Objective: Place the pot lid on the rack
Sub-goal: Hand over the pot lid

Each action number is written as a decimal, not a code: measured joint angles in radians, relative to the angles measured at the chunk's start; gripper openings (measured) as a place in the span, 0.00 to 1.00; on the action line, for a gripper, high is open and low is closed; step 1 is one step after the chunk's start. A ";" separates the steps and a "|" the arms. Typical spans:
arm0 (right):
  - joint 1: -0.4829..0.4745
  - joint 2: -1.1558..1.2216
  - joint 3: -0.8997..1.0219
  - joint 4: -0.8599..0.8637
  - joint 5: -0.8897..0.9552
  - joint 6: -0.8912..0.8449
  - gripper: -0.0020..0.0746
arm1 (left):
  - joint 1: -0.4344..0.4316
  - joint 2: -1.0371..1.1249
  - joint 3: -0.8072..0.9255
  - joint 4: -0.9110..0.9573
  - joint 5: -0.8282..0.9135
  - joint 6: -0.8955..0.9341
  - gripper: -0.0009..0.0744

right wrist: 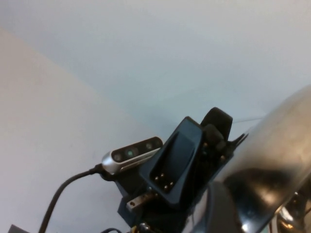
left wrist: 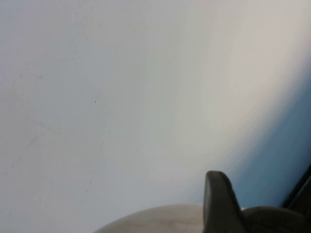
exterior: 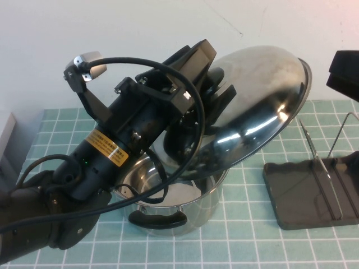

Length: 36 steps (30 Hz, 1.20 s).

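Note:
The pot lid (exterior: 258,115) is a shiny steel dome, held tilted in the air above the pot (exterior: 174,204). My left gripper (exterior: 216,92) is shut on the lid's black knob (exterior: 216,75); its arm reaches up from the lower left. The lid's far rim hangs above and left of the rack (exterior: 314,193), a dark tray with thin wire loops (exterior: 322,162) at the right. In the left wrist view one dark finger (left wrist: 218,204) shows against the wall. The right wrist view shows the lid (right wrist: 277,141) and the left gripper (right wrist: 214,131). My right gripper (exterior: 343,70) is raised at the right edge, apart from the lid.
The open steel pot with black handles (exterior: 158,218) stands on the green-checked cloth (exterior: 247,241) under the lid, left of the rack. A pale wall is behind the table. A grey object (exterior: 5,140) sits at the far left edge.

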 joint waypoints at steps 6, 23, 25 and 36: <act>0.069 0.002 -0.005 0.000 -0.028 0.031 0.52 | 0.000 0.000 0.000 0.000 0.000 0.008 0.44; 0.128 0.070 -0.006 0.000 -0.111 0.088 0.52 | 0.000 0.000 0.000 0.023 0.000 0.015 0.44; 0.140 0.078 -0.014 0.000 -0.115 0.088 0.52 | 0.000 0.001 0.000 0.037 0.000 0.021 0.44; 0.221 0.121 -0.077 0.009 -0.124 -0.009 0.19 | 0.002 0.022 0.000 0.070 0.015 0.023 0.44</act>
